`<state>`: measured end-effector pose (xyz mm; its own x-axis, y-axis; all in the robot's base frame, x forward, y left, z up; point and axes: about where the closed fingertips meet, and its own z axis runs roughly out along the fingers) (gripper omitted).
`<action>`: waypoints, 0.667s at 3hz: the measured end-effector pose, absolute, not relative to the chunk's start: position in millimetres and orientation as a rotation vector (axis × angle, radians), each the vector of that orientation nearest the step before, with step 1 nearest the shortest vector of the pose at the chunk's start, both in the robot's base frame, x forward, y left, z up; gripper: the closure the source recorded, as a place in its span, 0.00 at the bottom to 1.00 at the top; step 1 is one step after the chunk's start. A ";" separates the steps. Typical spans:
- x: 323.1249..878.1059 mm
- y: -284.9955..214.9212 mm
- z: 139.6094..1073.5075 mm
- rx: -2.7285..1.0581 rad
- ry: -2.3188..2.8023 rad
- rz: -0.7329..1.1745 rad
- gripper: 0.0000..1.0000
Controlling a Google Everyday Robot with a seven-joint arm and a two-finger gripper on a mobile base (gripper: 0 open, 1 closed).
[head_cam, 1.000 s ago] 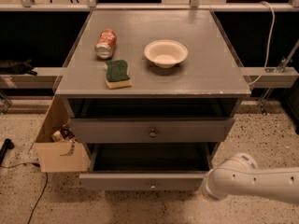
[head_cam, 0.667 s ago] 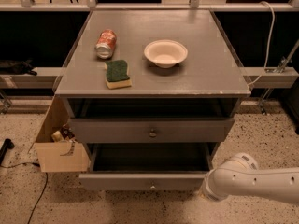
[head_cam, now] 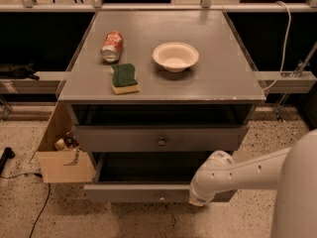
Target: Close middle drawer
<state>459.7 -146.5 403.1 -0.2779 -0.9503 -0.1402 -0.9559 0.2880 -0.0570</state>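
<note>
The grey cabinet [head_cam: 163,90] has two knobbed drawer fronts showing. The upper one is the middle drawer [head_cam: 119,139], with a small dark knob [head_cam: 162,142]. It stands pulled out a little, and its dark inside shows under the cabinet top. The bottom drawer [head_cam: 129,193] is pulled out further. No top drawer front shows under the top's edge. My white arm [head_cam: 233,175] reaches in from the lower right. Its rounded end lies in front of the bottom drawer's right part. My gripper is out of view, hidden past that end.
On the cabinet top lie a red can [head_cam: 112,45] on its side, a green sponge [head_cam: 124,78] and a cream bowl [head_cam: 175,56]. An open cardboard box [head_cam: 63,165] stands left of the cabinet. A dark cable [head_cam: 34,209] runs on the speckled floor.
My arm has moved left, from beside the bottom drawer's right corner to in front of its right part. More of the arm shows at the right edge. The drawers have not moved.
</note>
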 end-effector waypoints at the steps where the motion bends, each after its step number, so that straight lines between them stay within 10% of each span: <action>1: 462.1 -136.1 399.4 -1.818 2.386 0.065 1.00; 2: 462.1 -136.1 399.4 -1.818 2.386 0.065 0.82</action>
